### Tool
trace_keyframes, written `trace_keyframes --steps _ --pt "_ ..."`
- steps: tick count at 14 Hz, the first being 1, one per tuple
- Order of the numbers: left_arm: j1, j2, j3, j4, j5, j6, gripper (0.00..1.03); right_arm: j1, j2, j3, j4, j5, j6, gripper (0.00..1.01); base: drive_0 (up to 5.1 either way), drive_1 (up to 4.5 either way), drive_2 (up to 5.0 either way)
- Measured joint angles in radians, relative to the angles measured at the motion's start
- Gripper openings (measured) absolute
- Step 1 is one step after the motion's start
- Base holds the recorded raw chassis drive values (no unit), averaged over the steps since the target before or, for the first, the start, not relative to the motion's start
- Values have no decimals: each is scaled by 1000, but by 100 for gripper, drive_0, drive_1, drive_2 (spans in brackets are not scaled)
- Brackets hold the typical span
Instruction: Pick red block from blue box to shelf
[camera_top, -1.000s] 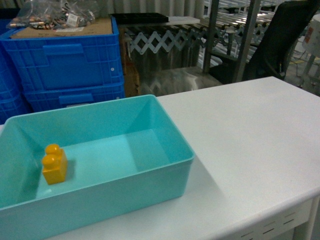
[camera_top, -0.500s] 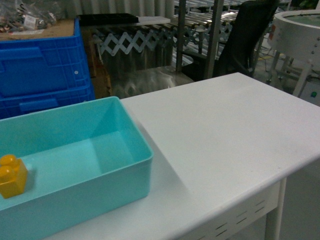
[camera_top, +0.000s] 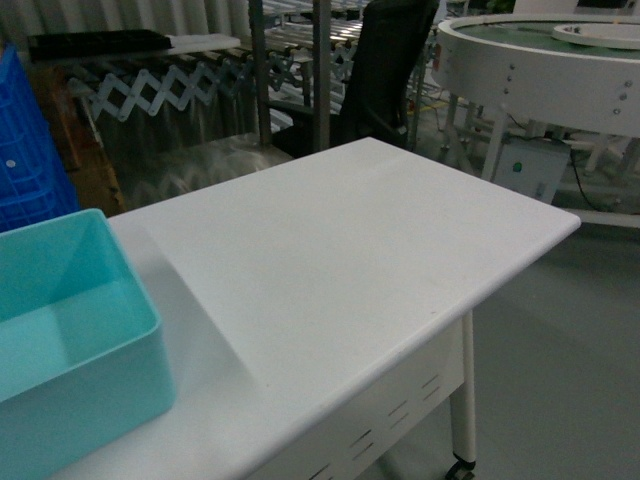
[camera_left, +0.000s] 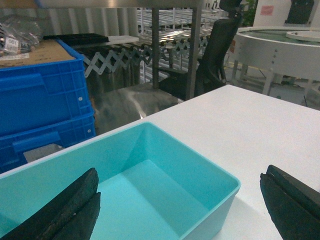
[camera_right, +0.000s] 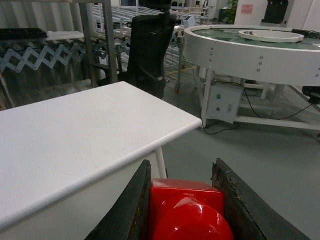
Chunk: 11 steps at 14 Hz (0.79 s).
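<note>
You've got a glossy red plastic red block (camera_right: 187, 210) between matt black, rough-edged fingers (camera_right: 127, 210), a smooth turquoise plastic blue box (camera_left: 210, 200), and a matt white table (camera_top: 340, 250).

The tabletop (camera_top: 340, 260) lies bare and open from the blue box (camera_top: 70, 340) at its left end across to its rounded right corner, so an end effector can sweep over that whole stretch unhindered. Behind the far edge stand the blue crates (camera_left: 42, 95), the steel posts of the shelf (camera_top: 320, 70) and a black chair (camera_top: 385, 70). Off the right end the floor (camera_right: 260, 150) is open as far as the round white conveyor (camera_right: 250, 50).
</note>
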Motion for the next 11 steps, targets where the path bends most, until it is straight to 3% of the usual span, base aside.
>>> trace_keyframes --steps 11 --pt "0 0 0 0 0 0 98 0 0 0 0 0 0 29 -148 -148 -148"
